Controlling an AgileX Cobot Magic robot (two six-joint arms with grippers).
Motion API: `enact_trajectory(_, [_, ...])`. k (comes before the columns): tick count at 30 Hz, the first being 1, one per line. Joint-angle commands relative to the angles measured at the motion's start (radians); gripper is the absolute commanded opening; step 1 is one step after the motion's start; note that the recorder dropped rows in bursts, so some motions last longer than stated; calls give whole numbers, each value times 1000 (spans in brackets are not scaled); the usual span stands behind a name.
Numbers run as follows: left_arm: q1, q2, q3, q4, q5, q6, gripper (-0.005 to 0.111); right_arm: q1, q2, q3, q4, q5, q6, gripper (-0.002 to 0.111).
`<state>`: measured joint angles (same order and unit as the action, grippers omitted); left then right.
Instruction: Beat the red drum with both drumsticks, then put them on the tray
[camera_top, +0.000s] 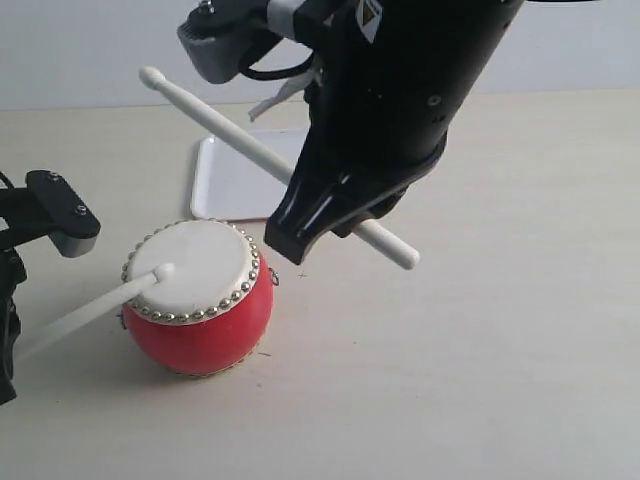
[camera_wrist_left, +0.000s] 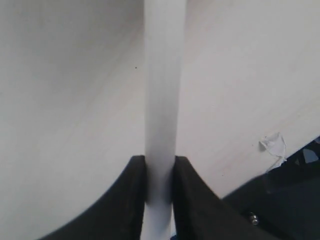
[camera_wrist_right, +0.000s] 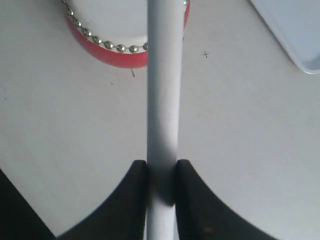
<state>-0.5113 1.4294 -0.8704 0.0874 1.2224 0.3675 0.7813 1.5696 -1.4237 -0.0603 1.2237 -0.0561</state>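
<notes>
The red drum (camera_top: 200, 305) stands on the table, cream skin up, with a ring of gold studs. My left gripper (camera_wrist_left: 160, 167) is shut on one drumstick (camera_top: 90, 310). That stick slants up from the left edge, and its bead tip rests on the skin. My right gripper (camera_wrist_right: 161, 167) is shut on the other drumstick (camera_top: 215, 120), held above and to the right of the drum with its bead tip raised to the upper left. In the right wrist view this drumstick (camera_wrist_right: 162, 85) crosses over the drum's rim (camera_wrist_right: 107, 50). The white tray (camera_top: 235, 180) lies behind the drum, partly hidden by the right arm.
The right arm (camera_top: 400, 90) fills the upper middle of the exterior view. Part of the left arm (camera_top: 55, 210) juts in at the left edge. A corner of the tray (camera_wrist_right: 300, 35) shows in the right wrist view. A small scrap (camera_wrist_left: 272, 147) hangs from the right arm.
</notes>
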Motion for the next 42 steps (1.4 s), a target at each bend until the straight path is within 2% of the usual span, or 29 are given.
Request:
enact_trajectory(1, [1,-32,-59,35,-1,-37,0,1,39,40,7,-3,7,0])
enact_trajectory(6, [1,-122,-140,42,-1,-42,0,1,144,124,37,-3,6,0])
enact_trajectory(10, [1,-156,-151,42,-1,-32,0,1,205,151,37,-3,4,0])
enact_trajectory(22, [1,15,37,-6,-1,-30,0,1,-20,-16,30,-3,6,0])
enact_trajectory(27, [1,5,-36,10,-1,-75,0,1,-12,-15,11,-3,8,0])
enact_trajectory(35, [1,-137,-195,18,-1,-100,0,1,192,127,112,-3,0,0])
enact_trajectory(42, [1,-146,-170,11,-1,-84,0,1,196,122,112,-3,5,0])
